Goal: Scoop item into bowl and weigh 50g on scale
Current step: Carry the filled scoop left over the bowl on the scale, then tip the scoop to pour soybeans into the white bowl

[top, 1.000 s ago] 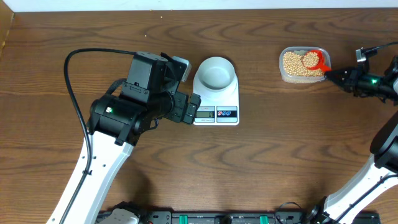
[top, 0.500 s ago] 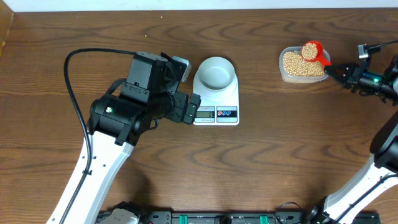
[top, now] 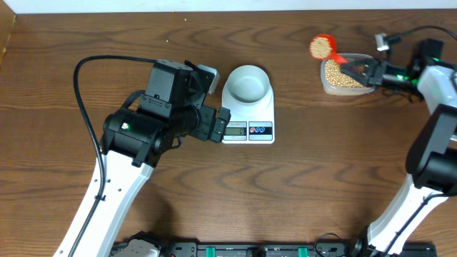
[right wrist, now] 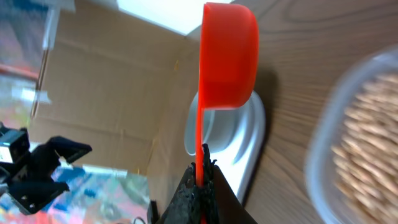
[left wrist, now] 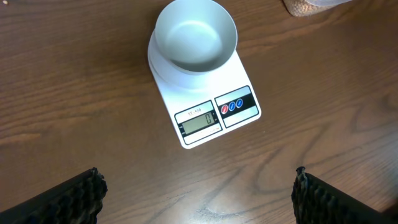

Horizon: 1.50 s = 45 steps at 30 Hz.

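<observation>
The pale bowl (top: 248,83) sits empty on the white scale (top: 260,114); both show in the left wrist view, the bowl (left wrist: 196,36) on the scale (left wrist: 239,118), whose display reads 0. My right gripper (top: 359,69) is shut on the handle of a red scoop (top: 322,47) filled with beans, held just left of the clear tub of beans (top: 343,74). In the right wrist view the scoop (right wrist: 228,56) is edge-on above the jaws (right wrist: 200,171). My left gripper (left wrist: 196,193) is open and empty, near the scale's front edge.
The left arm's body (top: 153,118) lies left of the scale. The table's back edge (top: 228,10) is close behind the tub. Bare wood lies between scale and tub.
My right gripper has lifted the bean-filled scoop out of the tub and carried it left and toward the back. The left arm, bowl and scale have not moved.
</observation>
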Each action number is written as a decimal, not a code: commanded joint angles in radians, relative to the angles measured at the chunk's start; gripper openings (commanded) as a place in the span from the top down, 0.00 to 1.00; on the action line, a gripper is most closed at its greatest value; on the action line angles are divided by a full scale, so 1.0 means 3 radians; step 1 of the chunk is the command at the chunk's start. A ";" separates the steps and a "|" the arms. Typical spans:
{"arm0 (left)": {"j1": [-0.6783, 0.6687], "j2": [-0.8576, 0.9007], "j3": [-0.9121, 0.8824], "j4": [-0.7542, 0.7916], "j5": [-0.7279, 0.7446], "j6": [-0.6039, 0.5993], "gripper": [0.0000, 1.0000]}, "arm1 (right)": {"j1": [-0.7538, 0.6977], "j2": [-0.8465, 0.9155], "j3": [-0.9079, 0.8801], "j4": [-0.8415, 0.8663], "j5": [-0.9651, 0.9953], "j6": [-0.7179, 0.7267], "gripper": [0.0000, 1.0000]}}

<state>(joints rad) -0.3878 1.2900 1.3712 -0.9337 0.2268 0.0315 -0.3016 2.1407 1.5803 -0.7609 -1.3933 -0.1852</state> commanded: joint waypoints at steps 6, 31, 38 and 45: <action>0.0014 0.0024 0.0018 -0.0001 -0.0033 0.0056 0.02 | 0.0511 0.0020 0.0354 0.0053 -0.0085 0.0345 0.99; 0.0014 0.0024 0.0018 -0.0001 -0.0033 0.0056 0.02 | 0.1517 -0.0052 0.0364 -0.0333 0.1508 0.0085 0.99; 0.0014 0.0024 0.0018 -0.0001 -0.0033 0.0056 0.02 | 0.1680 -0.0201 0.0364 -0.0348 0.2017 0.0039 0.99; 0.0014 0.0024 0.0018 -0.0001 -0.0033 0.0056 0.02 | 0.1840 -0.0347 0.0365 -0.0342 0.2539 0.0028 0.99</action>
<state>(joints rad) -0.3878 1.2900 1.3712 -0.9337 0.2268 0.0315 0.2268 2.0861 1.6691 -0.8650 -0.7265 -0.1516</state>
